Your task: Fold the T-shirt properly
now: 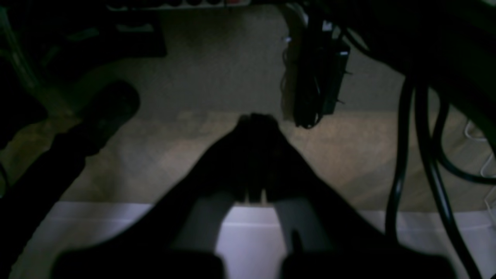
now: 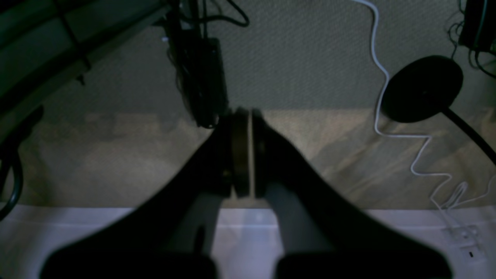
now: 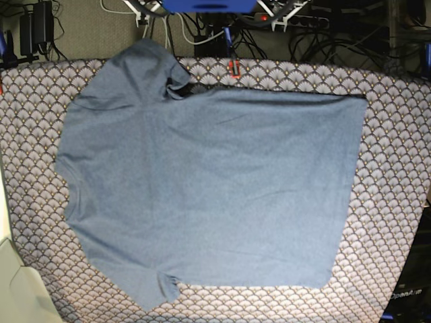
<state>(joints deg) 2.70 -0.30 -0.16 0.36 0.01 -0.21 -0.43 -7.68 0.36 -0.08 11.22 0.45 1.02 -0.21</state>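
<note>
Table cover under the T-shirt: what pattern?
Grey fan-scale pattern on the table cover, clearest in the base view.

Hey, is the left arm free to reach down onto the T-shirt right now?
Probably yes. The T-shirt lies flat and uncovered on the table cover, nothing on top. The left gripper is shut, empty, parked off the table over the floor.

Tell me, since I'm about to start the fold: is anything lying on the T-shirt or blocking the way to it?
Nothing visible does. The T-shirt lies spread flat on the patterned table cover with nothing on top. Both arms show only in part at the top edge of the base view, beyond the table cover; the wrist views show floor and cables, but no T-shirt.
</note>
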